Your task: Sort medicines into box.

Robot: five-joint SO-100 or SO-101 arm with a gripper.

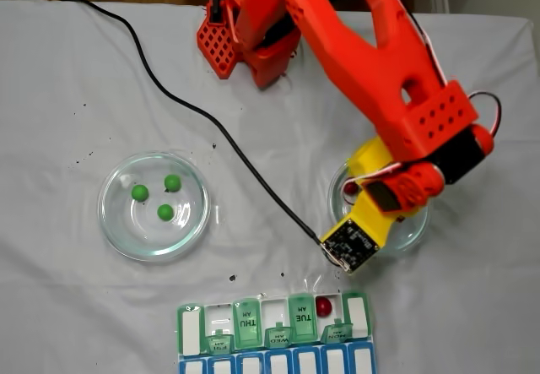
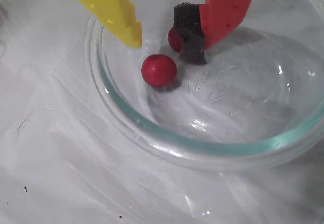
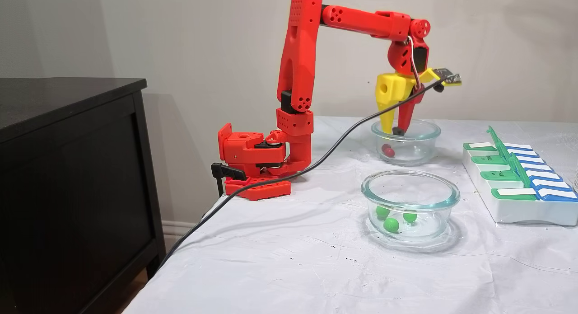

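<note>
While the sort is barely begun, going left to right in the top-down fixed view: left-centre of the tabletop [image 1: 67, 78] sits a glass dish [image 1: 112, 222] w/ three green balls [image 1: 165, 212], none moved yet. A black cable [image 1: 169, 91] runs from the far-left edge diagonally to the wrist cam. Near edge, centre-right: the pill organizer [image 1: 192, 330], several green lids up, and one red ball [image 1: 323, 307] already in an open compartment, by the TUE lid. Right of centre, a second glass dish [image 1: 413, 232] lies under the arm.

Wrist view: end effector [image 2: 164, 42] is down inside that dish, yellow finger [image 2: 114, 11] left, red finger w/ dark foam pad [image 2: 190, 32] right, clearly apart and gripping nothing. One red ball [image 2: 159, 70] lies on the dish floor just below the gap; another red ball [image 2: 174, 39] sits up against the pad, half hidden.

Judgement: approx. one of six done; two reds and three greens left. Current step looks like lining up on a red ball for pickup. Round, glossy, so prob. rolls if nudged by a fingertip.
</note>
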